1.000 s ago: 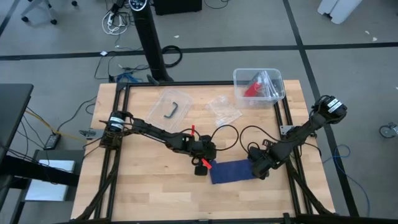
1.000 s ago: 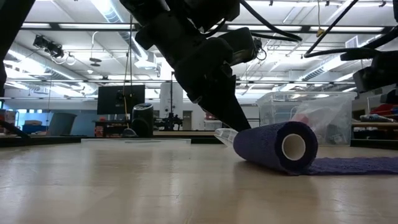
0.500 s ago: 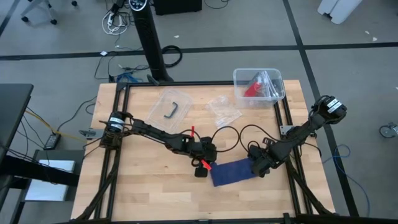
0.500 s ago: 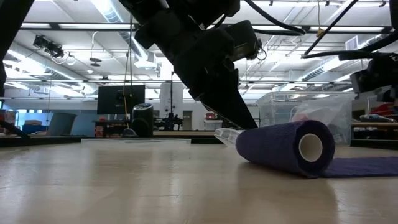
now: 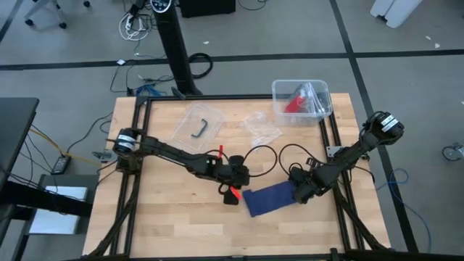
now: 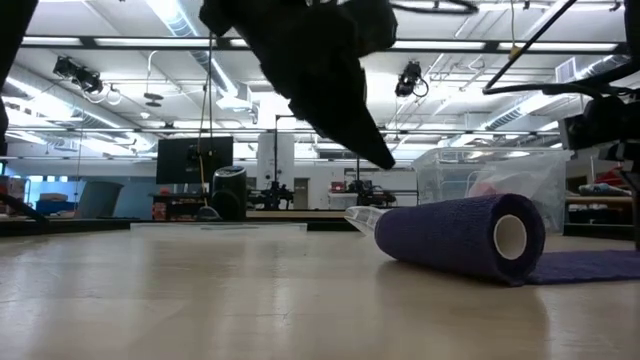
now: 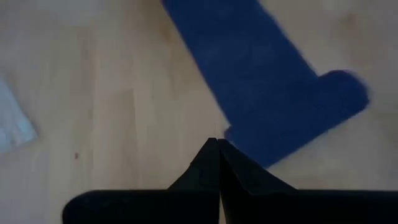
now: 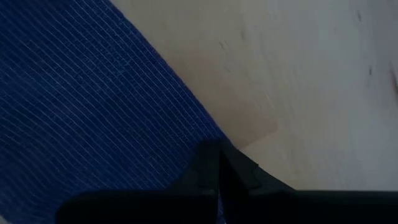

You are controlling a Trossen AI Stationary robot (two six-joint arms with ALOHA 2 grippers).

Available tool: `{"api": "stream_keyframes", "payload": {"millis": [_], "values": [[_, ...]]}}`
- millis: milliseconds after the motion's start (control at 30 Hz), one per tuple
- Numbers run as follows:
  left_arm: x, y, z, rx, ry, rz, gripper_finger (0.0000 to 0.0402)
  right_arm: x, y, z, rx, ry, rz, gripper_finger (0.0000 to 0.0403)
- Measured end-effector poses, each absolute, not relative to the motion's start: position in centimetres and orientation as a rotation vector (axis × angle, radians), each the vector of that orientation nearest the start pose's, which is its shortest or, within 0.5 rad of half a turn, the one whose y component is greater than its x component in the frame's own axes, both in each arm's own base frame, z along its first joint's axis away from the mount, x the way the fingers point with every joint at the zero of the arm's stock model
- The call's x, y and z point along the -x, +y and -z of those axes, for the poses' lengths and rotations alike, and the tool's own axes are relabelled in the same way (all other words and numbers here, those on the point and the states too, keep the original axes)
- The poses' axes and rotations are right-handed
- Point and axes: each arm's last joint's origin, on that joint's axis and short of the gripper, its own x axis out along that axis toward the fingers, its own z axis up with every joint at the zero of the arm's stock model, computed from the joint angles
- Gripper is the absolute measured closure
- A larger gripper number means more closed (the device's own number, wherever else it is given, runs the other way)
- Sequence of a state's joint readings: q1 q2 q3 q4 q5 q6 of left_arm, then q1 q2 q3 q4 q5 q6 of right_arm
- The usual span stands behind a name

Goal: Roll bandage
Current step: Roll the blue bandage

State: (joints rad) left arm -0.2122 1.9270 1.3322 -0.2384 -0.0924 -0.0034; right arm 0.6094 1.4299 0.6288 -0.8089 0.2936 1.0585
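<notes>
Left jaws: pressed together, holding nothing; the left gripper [image 5: 233,194] hung just beside the rolled end of the bandage [image 5: 270,199], lifted off the table [image 5: 159,217].
Right jaws: together with nothing between them; the right gripper [image 5: 299,193] lay on the flat end of the bandage.
Bandage: dark navy strip in the near middle of the table, between the 2 grippers; its left end was a roll [image 6: 460,238] with a white core, its flat part ran toward the right gripper.
Clear bags: 2, farther back, [image 5: 199,125] and [image 5: 261,127].
Clear bin: [image 5: 283,90], at the far right corner, with a red item [image 5: 296,102] inside.
</notes>
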Motion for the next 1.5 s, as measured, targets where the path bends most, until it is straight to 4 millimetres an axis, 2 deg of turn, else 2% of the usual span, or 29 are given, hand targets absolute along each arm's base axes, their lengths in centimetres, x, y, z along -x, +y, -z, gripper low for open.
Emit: {"api": "stream_keyframes", "payload": {"millis": [200, 467, 700, 967, 1333, 1400, 1500], "values": [[-40.0, -9.4, -18.1, -0.136, 0.896, 0.14, 0.0401, -16.0, 10.1, -13.2, -0.17, 1.339, 0.535, 0.0403], [-40.0, -9.6, -17.8, -0.131, 0.889, 0.142, 0.0401, -16.0, 10.0, -13.2, -0.164, 1.341, 0.529, 0.0403], [-40.5, -9.4, -16.5, -0.13, 0.897, 0.145, 0.04, -16.0, 10.0, -13.2, -0.158, 1.344, 0.523, 0.0403], [-41.1, -8.9, -16.4, -0.117, 0.865, 0.154, 0.0401, -16.0, 10.1, -13.1, -0.152, 1.346, 0.514, 0.0403], [-41.9, -8.3, -15.2, -0.124, 0.837, 0.191, 0.0401, -16.0, 10.1, -13.1, -0.151, 1.347, 0.506, 0.0403], [-42.0, -8.3, -15.7, -0.136, 0.833, 0.19, 0.0401, -16.0, 10.1, -13.1, -0.15, 1.348, 0.506, 0.0403], [-42.0, -8.3, -17.7, -0.151, 0.799, 0.188, 0.0401, -16.0, 10.1, -13.1, -0.15, 1.347, 0.505, 0.0403]]}}
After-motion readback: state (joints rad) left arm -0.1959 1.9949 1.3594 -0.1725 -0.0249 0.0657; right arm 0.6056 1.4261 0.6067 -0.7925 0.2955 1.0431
